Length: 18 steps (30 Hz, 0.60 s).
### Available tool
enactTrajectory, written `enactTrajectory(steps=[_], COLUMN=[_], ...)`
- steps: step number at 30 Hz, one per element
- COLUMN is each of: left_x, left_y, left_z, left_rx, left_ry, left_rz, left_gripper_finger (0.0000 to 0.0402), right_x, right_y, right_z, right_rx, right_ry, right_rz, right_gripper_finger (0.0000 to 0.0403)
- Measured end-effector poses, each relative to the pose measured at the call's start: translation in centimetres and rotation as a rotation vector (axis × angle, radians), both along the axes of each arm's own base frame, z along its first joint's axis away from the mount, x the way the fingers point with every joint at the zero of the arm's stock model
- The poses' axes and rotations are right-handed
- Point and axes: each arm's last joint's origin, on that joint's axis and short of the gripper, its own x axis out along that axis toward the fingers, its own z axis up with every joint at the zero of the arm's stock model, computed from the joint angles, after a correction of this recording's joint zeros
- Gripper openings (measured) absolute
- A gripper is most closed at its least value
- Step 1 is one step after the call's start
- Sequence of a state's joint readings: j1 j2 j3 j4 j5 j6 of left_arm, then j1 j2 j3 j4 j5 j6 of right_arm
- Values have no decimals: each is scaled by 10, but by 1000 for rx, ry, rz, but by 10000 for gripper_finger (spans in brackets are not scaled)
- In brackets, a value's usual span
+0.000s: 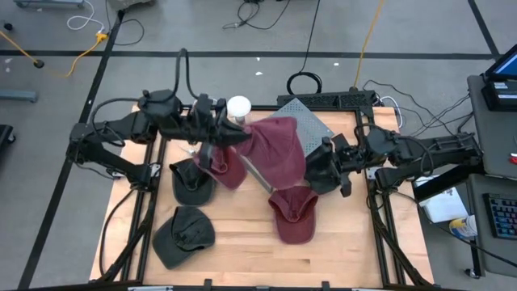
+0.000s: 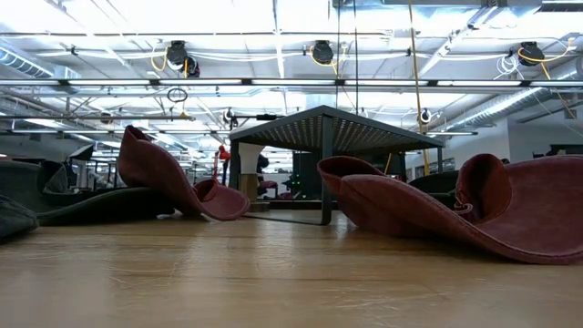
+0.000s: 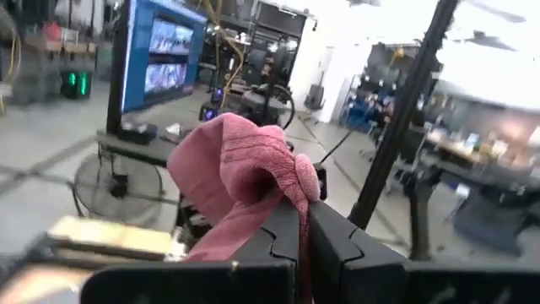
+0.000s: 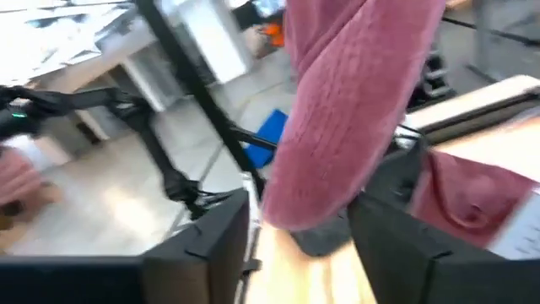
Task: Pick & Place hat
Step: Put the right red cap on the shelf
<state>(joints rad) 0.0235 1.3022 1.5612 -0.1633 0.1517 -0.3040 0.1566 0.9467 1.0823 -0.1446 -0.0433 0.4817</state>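
Hat (image 1: 275, 149), maroon, hangs stretched above the bench (image 1: 339, 242) between the arms, its long axis running across: left gripper (image 1: 216, 139) jaws pinch one edge shut, right gripper (image 1: 319, 168) jaws stand parted at the other.

Both arms are matte black, built of chunky jointed segments with black cables looped behind. Each claw, the left claw (image 1: 216, 139) and right claw (image 1: 317, 171), has two flat black fingers (image 3: 278, 253), ridged along their inner edges.

We see a grey floor (image 1: 242, 36) with cables, a monitor (image 3: 160, 55) on a desk, and bright ceiling lights (image 2: 273, 27) with pipes.
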Motion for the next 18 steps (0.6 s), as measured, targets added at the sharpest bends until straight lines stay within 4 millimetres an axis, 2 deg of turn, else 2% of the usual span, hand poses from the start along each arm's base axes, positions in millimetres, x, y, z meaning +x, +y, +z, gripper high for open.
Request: enactTrajectory(steps=[3, 7, 13, 18], left_x=[-3, -7, -9, -9], left_y=[6, 13, 18, 21], left_z=[2, 5, 14, 20], left_rx=[-77, -160, -254, -273], left_ry=[-4, -12, -91, -167], left_rz=[10, 25, 32, 54], left_gripper_finger=[4, 5, 5, 4], right_x=[-4, -5, 0, 4], right_y=[-3, -4, -3, -4], right_z=[-5, -7, -6, 2], right_rx=[0, 115, 370, 506], right_ry=[64, 103, 116, 34], right_rz=[-72, -119, -148, -188], right_gripper_finger=[229, 243, 236, 228])
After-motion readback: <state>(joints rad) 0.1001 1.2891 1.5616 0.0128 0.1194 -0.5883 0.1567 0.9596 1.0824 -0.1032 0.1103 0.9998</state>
